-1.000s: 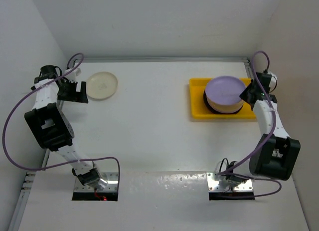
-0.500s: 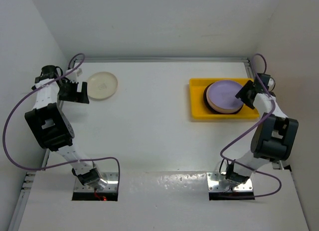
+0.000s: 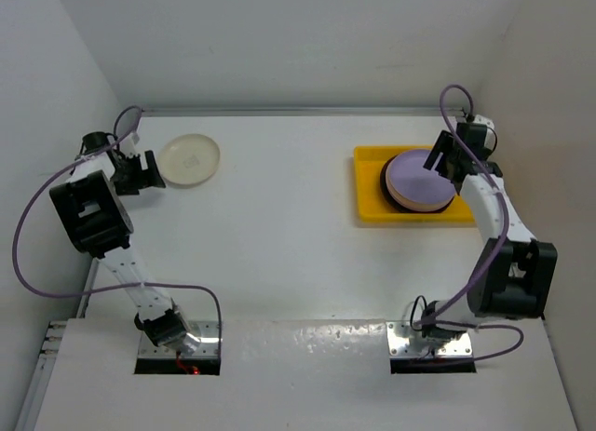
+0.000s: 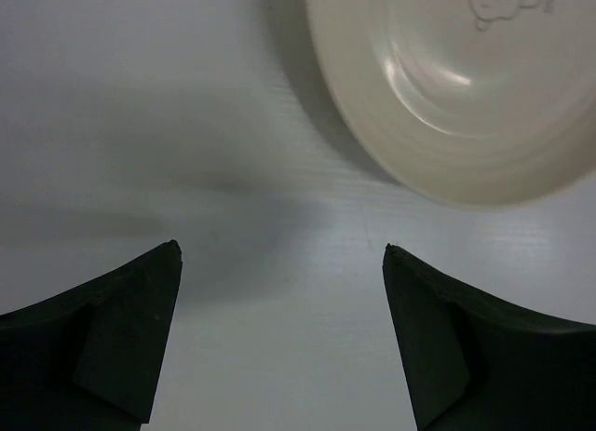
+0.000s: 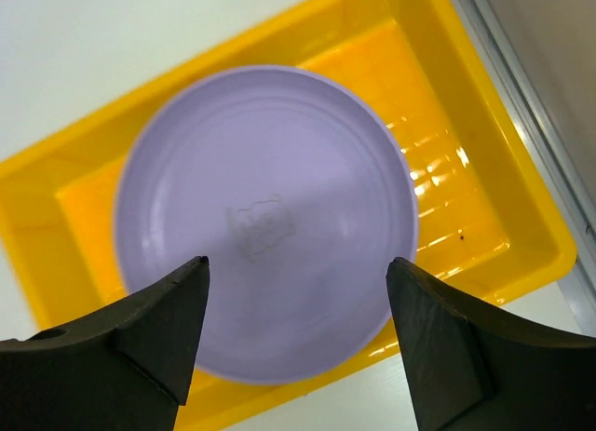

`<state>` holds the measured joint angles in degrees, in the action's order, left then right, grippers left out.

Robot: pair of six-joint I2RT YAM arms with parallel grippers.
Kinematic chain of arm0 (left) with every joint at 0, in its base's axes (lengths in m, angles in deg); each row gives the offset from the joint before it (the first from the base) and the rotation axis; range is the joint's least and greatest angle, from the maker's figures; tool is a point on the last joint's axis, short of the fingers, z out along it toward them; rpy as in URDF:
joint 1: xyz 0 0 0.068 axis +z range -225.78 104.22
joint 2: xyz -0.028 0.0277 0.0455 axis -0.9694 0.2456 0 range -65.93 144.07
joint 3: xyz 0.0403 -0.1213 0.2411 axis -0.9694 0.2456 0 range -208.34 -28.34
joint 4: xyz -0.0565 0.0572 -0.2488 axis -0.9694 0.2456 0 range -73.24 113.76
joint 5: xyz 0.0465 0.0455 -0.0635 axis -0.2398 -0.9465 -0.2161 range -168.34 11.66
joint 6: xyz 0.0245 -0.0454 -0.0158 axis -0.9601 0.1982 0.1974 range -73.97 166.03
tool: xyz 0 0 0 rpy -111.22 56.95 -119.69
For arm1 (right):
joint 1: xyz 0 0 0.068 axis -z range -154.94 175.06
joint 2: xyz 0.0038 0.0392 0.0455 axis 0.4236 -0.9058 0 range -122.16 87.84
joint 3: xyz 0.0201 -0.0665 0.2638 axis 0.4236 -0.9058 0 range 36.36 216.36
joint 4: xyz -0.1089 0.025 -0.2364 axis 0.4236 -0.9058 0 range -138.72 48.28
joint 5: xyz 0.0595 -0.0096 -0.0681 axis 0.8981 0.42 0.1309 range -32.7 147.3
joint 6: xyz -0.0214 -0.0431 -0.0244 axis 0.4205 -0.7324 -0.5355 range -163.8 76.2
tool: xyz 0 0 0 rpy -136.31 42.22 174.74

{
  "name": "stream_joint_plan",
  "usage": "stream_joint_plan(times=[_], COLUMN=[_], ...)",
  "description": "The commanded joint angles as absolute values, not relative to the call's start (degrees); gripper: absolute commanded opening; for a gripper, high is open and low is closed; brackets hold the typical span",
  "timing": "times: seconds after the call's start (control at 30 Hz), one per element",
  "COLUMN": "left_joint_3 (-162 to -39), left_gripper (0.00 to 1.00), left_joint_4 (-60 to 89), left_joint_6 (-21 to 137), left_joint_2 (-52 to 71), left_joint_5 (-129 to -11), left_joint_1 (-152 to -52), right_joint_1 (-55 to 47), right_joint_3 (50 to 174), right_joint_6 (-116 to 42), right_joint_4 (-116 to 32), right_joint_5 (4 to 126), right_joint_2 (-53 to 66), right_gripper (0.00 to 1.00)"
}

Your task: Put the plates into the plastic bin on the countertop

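A lilac plate (image 3: 419, 178) (image 5: 265, 222) tops a stack of plates inside the yellow plastic bin (image 3: 368, 208) (image 5: 503, 198) at the back right of the white countertop (image 3: 279, 226). A dark rim (image 3: 386, 191) of a lower plate shows beneath it. My right gripper (image 3: 439, 161) (image 5: 296, 261) hovers above the lilac plate, open, with nothing between its fingers. A cream plate (image 3: 190, 159) (image 4: 466, 87) lies alone at the back left. Just left of it, my left gripper (image 3: 155, 178) (image 4: 282, 249) stands open and low over the bare surface, clear of the plate's rim.
White walls close in the back and both sides. A thin metal edge (image 3: 298, 111) runs along the back of the countertop. The bin's right end sits near the right wall. Purple cables loop off both arms.
My right gripper has opened and let go of the lilac plate, which now rests lower on the stack, and has lifted off it. My left arm has shifted slightly beside the cream plate.
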<state>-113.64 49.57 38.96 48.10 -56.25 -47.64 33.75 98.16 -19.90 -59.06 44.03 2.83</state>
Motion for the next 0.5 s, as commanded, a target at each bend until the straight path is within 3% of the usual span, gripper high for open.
stream_joint_plan(times=[0.0, 0.23, 0.47], left_joint_3=[-116.59, -120.36, -118.52], left_gripper=[0.88, 0.73, 0.7], left_joint_4=[43.4, 40.22, 39.53], left_joint_6=[45.58, 48.57, 49.71], left_joint_2=[52.01, 57.81, 56.77], left_joint_5=[-55.4, -57.86, -57.94], left_joint_1=[-48.63, -52.31, -53.46], right_joint_1=[31.66, 28.58, 27.35], right_joint_3=[97.36, 92.62, 91.99], right_joint_6=[-21.92, -22.09, -24.02], right_joint_4=[-56.93, -56.57, -57.97], right_joint_5=[41.66, 40.96, 41.65], right_joint_2=[8.81, 15.15, 18.05], right_gripper=[0.76, 0.76, 0.76])
